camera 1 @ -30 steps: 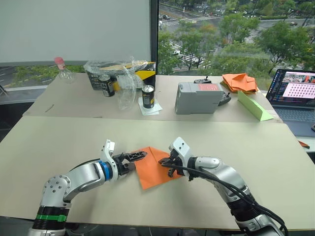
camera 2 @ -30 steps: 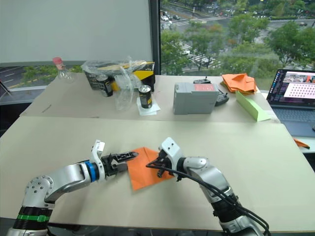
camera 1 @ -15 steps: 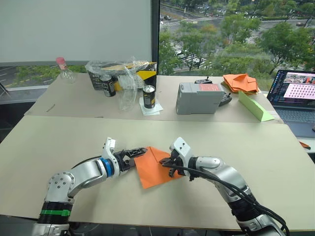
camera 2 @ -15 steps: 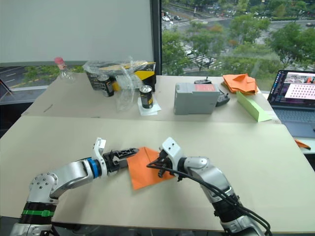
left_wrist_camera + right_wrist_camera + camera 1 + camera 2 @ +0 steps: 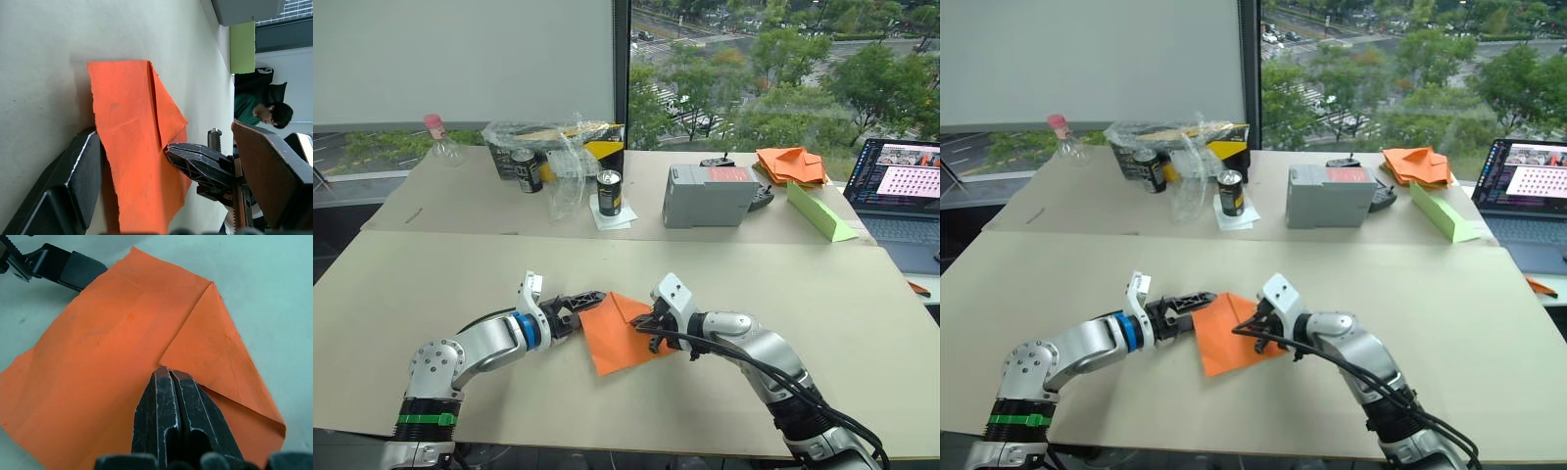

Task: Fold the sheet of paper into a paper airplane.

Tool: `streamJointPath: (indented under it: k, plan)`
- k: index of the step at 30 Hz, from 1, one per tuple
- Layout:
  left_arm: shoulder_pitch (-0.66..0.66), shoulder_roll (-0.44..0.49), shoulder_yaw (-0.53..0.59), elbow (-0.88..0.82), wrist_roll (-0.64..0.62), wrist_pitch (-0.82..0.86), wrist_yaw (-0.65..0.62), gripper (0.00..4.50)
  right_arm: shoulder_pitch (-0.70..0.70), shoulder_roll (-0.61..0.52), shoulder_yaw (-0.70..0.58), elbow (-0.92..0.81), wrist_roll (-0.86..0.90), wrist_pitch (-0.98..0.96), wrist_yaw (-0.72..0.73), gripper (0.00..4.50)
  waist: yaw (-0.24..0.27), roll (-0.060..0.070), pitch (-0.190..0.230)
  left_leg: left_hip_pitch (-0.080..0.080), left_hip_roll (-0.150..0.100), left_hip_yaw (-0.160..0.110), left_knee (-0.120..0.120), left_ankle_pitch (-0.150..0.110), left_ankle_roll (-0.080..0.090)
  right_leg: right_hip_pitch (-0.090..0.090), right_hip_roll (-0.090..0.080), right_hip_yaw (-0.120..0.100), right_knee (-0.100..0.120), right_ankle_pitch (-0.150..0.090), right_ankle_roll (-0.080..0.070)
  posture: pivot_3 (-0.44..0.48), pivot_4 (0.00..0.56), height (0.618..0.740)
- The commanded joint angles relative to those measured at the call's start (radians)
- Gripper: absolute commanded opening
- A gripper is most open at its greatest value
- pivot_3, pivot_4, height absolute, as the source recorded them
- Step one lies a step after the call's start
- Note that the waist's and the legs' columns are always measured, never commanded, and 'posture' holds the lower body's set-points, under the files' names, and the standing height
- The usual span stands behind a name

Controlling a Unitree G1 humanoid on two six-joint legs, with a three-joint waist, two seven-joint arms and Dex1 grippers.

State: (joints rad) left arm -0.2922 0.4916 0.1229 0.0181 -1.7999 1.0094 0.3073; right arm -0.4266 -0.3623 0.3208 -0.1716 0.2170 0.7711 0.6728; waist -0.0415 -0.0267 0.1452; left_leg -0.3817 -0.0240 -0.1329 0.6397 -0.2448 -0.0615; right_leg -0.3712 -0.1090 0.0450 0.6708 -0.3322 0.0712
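The orange sheet of paper (image 5: pixel 615 335) lies flat on the near table, with its far right corner folded in as a triangular flap (image 5: pixel 215 342). My left gripper (image 5: pixel 587 300) is open at the sheet's left edge. One finger (image 5: pixel 78 181) rests beside that edge and the other (image 5: pixel 271 181) stands above the paper. My right gripper (image 5: pixel 643 324) is shut, and its tips (image 5: pixel 170 382) press down on the sheet at the flap's inner corner.
On the far table stand a grey box (image 5: pixel 708 194), two cans (image 5: pixel 608 191) (image 5: pixel 526 169), a plastic-wrapped box (image 5: pixel 553 145), a bottle (image 5: pixel 438 140), a heap of orange paper pieces (image 5: pixel 790 164), a green paper wedge (image 5: pixel 818 211) and a laptop (image 5: pixel 899 186). A person (image 5: pixel 259 110) sits beyond the table.
My left gripper has slid a little forward along the sheet's left edge toward its far corner. The right gripper has stayed pressed on the paper.
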Motion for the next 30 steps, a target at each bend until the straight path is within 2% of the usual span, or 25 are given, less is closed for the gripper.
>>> streamJointPath:
  k: [1,7,30]
  plan:
    - [0.018,-0.002,0.020,0.028,0.039,-0.004,0.015,3.48,0.000,-0.008,0.000,-0.023,-0.003,0.000,0.000,0.00,0.000,0.000,0.000,0.000,0.000,0.000,0.000,0.000,0.000,0.000,0.000,0.000,0.000,0.000,0.000,0.000,0.150,0.740]
    - [0.014,-0.016,0.038,0.034,0.051,0.001,0.020,1.47,0.000,-0.010,0.002,-0.022,-0.004,-0.001,0.002,0.00,-0.001,0.000,0.000,0.000,0.000,0.000,0.000,0.000,0.000,0.000,0.000,0.000,0.000,0.000,0.000,0.000,0.150,0.740]
    - [-0.002,-0.083,0.086,0.056,0.110,0.004,0.017,1.47,0.003,-0.020,-0.001,-0.042,0.009,0.009,0.013,0.00,0.000,0.000,0.000,-0.001,0.000,0.000,0.000,0.000,0.000,0.000,0.000,0.000,0.000,0.000,0.000,0.000,0.150,0.740]
